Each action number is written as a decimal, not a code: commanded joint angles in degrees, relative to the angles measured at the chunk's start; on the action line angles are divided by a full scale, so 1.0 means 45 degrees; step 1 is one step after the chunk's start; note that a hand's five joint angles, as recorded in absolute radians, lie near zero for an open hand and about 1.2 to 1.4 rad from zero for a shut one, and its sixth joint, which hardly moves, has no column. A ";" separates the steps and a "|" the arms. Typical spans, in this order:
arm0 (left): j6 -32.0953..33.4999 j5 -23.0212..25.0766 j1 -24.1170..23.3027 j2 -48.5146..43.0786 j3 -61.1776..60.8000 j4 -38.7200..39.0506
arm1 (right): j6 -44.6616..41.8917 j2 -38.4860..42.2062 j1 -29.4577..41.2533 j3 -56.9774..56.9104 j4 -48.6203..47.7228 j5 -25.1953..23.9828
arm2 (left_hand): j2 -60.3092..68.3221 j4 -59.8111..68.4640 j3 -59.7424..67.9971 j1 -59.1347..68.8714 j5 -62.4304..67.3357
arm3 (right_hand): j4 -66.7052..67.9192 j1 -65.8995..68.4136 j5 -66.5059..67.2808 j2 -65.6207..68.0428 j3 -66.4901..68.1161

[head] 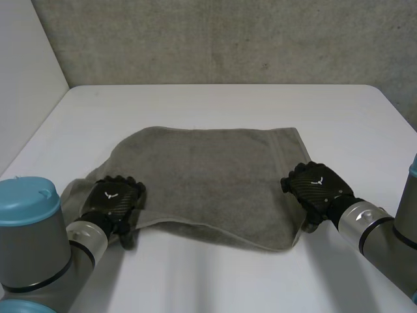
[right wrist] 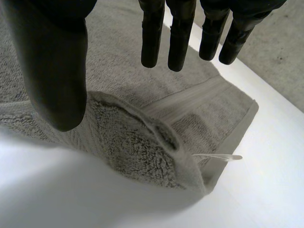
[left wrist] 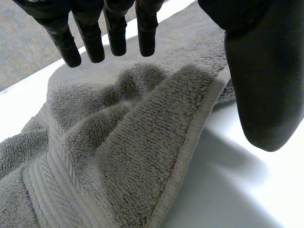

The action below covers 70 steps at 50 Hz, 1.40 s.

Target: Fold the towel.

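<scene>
Two corners could slip free

The grey towel [head: 208,176] lies spread on the white counter [head: 215,104]. The left hand [head: 116,199] is over its bunched near-left corner, the right hand [head: 319,186] over the near-right one; both have straight fingers, thumb apart, holding nothing. A weak pinch would probably let one corner slip and skew the fold. Beyond the far edge the counter is bare.

The white flat-topped table [head: 215,104] with rounded far corners carries one item, a grey-green terry-cloth towel [head: 208,176]. The towel lies spread across the middle of the tabletop. Its near-left corner is bunched, its near-right corner is raised into a small fold, and a woven band runs along its right end.
</scene>
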 commanded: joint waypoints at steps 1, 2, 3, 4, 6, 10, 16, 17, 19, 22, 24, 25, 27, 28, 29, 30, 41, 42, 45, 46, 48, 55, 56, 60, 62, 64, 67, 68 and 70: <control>0.0001 -0.0223 0.0192 -0.0261 0.0386 0.0139 | -0.0149 0.0152 -0.0174 -0.0155 0.0468 -0.0119 | -0.0750 -0.0667 -0.0562 -0.1072 -0.0637 | -0.0083 0.0071 0.0390 -0.0151 -0.0081; 0.0001 -0.0224 0.0192 -0.0261 0.0388 0.0139 | -0.0188 0.0152 -0.0174 -0.0194 0.0469 -0.0119 | -0.0750 -0.0667 -0.0562 -0.1072 -0.0637 | -0.0083 0.0554 0.0873 0.0332 -0.0081; 0.0001 -0.0417 0.0231 -0.0280 0.0562 0.0139 | -0.0188 0.0152 -0.0174 -0.0194 0.0469 -0.0119 | -0.0750 -0.0667 -0.0562 -0.1072 -0.0637 | -0.0083 0.0559 0.0878 0.0337 -0.0081; -0.0018 -0.0651 0.0251 -0.0319 0.0699 0.0139 | -0.0188 0.0191 -0.0194 -0.0213 0.0469 -0.0119 | -0.0750 -0.0667 -0.0562 -0.1072 -0.0637 | -0.0083 0.0966 0.1285 0.0744 -0.0081; -0.0018 -0.0828 0.0290 -0.0358 0.0816 0.0158 | -0.0188 0.0191 -0.0194 -0.0233 0.0469 -0.0119 | -0.0750 -0.0667 -0.0562 -0.1072 -0.0637 | -0.0083 0.1784 0.2103 0.1563 -0.0081; -0.0018 -0.0986 0.0309 -0.0554 0.0993 0.0295 | -0.0674 0.0327 -0.0194 -0.0233 0.0566 -0.0100 | -0.0750 -0.0667 -0.0562 -0.1072 -0.0637 | -0.0083 0.2615 0.2934 0.2393 -0.0081; -0.0018 -0.1005 0.0583 -0.0925 0.1247 0.0392 | -0.1907 0.0738 -0.0194 -0.0331 0.1484 -0.0061 | -0.0750 -0.0667 -0.0562 -0.1072 -0.0637 | -0.0083 0.2615 0.2934 0.2393 -0.0081; -0.0018 -0.1005 0.0641 -0.1002 0.1305 0.0392 | -0.2255 0.0796 -0.0194 -0.0369 0.1813 -0.0041 | -0.0750 -0.0667 -0.0562 -0.1072 -0.0637 | -0.0083 0.2615 0.2934 0.2393 -0.0081; -0.0018 -0.1005 0.0700 -0.1042 0.1363 0.0392 | -0.2493 0.0797 -0.0213 -0.0409 0.1992 -0.0061 | -0.0750 -0.0667 -0.0562 -0.1072 -0.0637 | -0.0083 0.2765 0.3084 0.2543 -0.0081; 0.0001 -0.1005 0.0817 -0.1140 0.1481 0.0392 | -0.2668 0.0836 -0.0233 -0.0487 0.2128 -0.0139 | -0.0750 -0.0667 -0.0562 -0.1072 -0.0637 | -0.0083 0.3213 0.3532 0.2991 -0.0081; -0.0018 -0.1005 0.0876 -0.1179 0.1520 0.0392 | -0.2668 0.0855 -0.0233 -0.0506 0.2129 -0.0139 | -0.0750 -0.0667 -0.0562 -0.1072 -0.0637 | -0.0083 0.3437 0.3756 0.3216 -0.0081; -0.0018 -0.0986 0.0973 -0.1179 0.1540 0.0392 | -0.2688 0.0894 -0.0272 -0.0545 0.2129 -0.0119 | -0.0750 -0.0667 -0.0562 -0.1072 -0.0637 | -0.0083 0.3585 0.3904 0.3364 -0.0081; 0.0001 -0.0986 0.1032 -0.1179 0.1521 0.0373 | -0.2707 0.0953 -0.0409 -0.0585 0.2129 -0.0119 | -0.0750 -0.0667 -0.0562 -0.1072 -0.0637 | -0.0083 0.3624 0.3943 0.3403 -0.0081; 0.0001 -0.0986 0.1090 -0.1179 0.1520 0.0373 | -0.2707 0.0972 -0.0621 -0.0623 0.2129 -0.0139 | -0.0750 -0.0667 -0.0562 -0.1072 -0.0637 | -0.0083 0.3735 0.4054 0.3514 -0.0081; 0.0001 -0.0986 0.1091 -0.1179 0.1520 0.0373 | -0.2707 0.0973 -0.0624 -0.0624 0.2129 -0.0139 | -0.0750 -0.0667 -0.0562 -0.1072 -0.0637 | -0.0083 0.3736 0.4055 0.3515 -0.0081; 0.0001 -0.0986 0.1129 -0.1179 0.1520 0.0373 | -0.2707 0.0973 -0.0798 -0.0662 0.2148 -0.0139 | -0.0703 -0.0667 -0.0562 -0.1025 -0.0590 | -0.0083 0.4144 0.4463 0.3922 -0.0081; 0.0021 -0.0869 0.1052 -0.1179 0.1286 0.0236 | -0.2436 0.0525 -0.1676 -0.1053 0.2070 -0.1074 | -0.0179 -0.0667 -0.0562 -0.0501 -0.0066 | -0.0083 1.1237 1.1556 1.1015 -0.0081; 0.0021 -0.0869 0.1013 -0.1179 0.1247 0.0236 | -0.2241 0.0137 -0.1872 -0.1015 0.2032 -0.1308 | -0.0179 -0.0667 -0.0562 -0.0501 -0.0066 | -0.0083 1.1237 1.1556 1.1015 -0.0081; 0.0021 -0.0869 0.0974 -0.1160 0.1188 0.0236 | -0.1268 -0.0256 -0.2029 -0.1034 0.2012 -0.1602 | -0.0217 -0.0667 -0.0562 -0.0538 -0.0103 | -0.0083 1.1237 1.1556 1.1015 -0.0081; 0.0021 -0.0869 0.0935 -0.1140 0.1169 0.0236 | -0.1262 -0.0258 -0.2030 -0.1034 0.2012 -0.1604 | -0.0217 -0.0667 -0.0562 -0.0538 -0.0103 | -0.0083 1.1237 1.1556 1.1015 -0.0081; 0.0021 -0.0869 0.0876 -0.1140 0.1169 0.0236 | -0.0387 -0.0258 -0.2146 -0.1112 0.2012 -0.1856 | -0.0254 -0.0667 -0.0562 -0.0575 -0.0141 | -0.0083 1.1237 1.1556 1.1015 -0.0081; 0.0002 -0.0888 0.0486 -0.0907 0.0974 0.0100 | 0.0163 -0.0219 -0.2108 -0.1054 0.2051 -0.2423 | -0.0328 -0.0667 -0.0562 -0.0650 -0.0215 | -0.0083 1.1237 1.1556 1.1015 -0.0081; 0.0001 -0.0888 0.0485 -0.0906 0.0973 0.0099 | 0.0144 -0.0199 -0.2069 -0.1034 0.2051 -0.2443 | -0.0329 -0.0667 -0.0562 -0.0650 -0.0215 | -0.0083 1.1237 1.1556 1.1015 -0.0081; -0.0057 -0.0675 0.0505 0.0145 0.0623 -0.0193 | 0.0144 -0.0083 -0.2050 -0.1014 0.2051 -0.2463 | -0.0366 -0.0667 -0.0562 -0.0688 -0.0253 | -0.0083 1.1237 1.1556 1.1015 -0.0081; -0.0135 -0.0458 0.0505 0.0442 0.0466 -0.0291 | 0.0144 -0.0023 -0.2049 -0.1034 0.2051 -0.2463 | -0.0404 -0.0667 -0.0562 -0.0725 -0.0290 | -0.0083 1.1237 1.1556 1.1015 -0.0081; -0.0252 -0.0146 0.0505 0.0657 0.0329 -0.0408 | 0.0125 -0.0004 -0.2030 -0.1034 0.2051 -0.2463 | -0.0404 -0.0667 -0.0562 -0.0725 -0.0290 | -0.0083 1.1237 1.1556 1.1015 -0.0081; -0.0702 0.0499 0.0485 0.1067 0.0095 -0.0799 | 0.0105 -0.0004 -0.2030 -0.1034 0.2051 -0.2463 | -0.0404 -0.0667 -0.0562 -0.0725 -0.0290 | -0.0083 1.1237 1.1556 1.1015 -0.0081; -0.1011 0.0750 0.0466 0.1164 0.0037 -0.1050 | 0.0105 -0.0004 -0.2030 -0.1034 0.2051 -0.2463 | -0.0404 -0.0667 -0.0562 -0.0725 -0.0290 | -0.0083 1.1237 1.1556 1.1015 -0.0081; -0.1327 0.0928 0.0466 0.1204 -0.0003 -0.1268 | 0.0105 -0.0004 -0.2010 -0.1034 0.2051 -0.2463 | -0.0404 -0.0667 -0.0562 -0.0725 -0.0290 | -0.0083 1.1237 1.1556 1.1015 -0.0081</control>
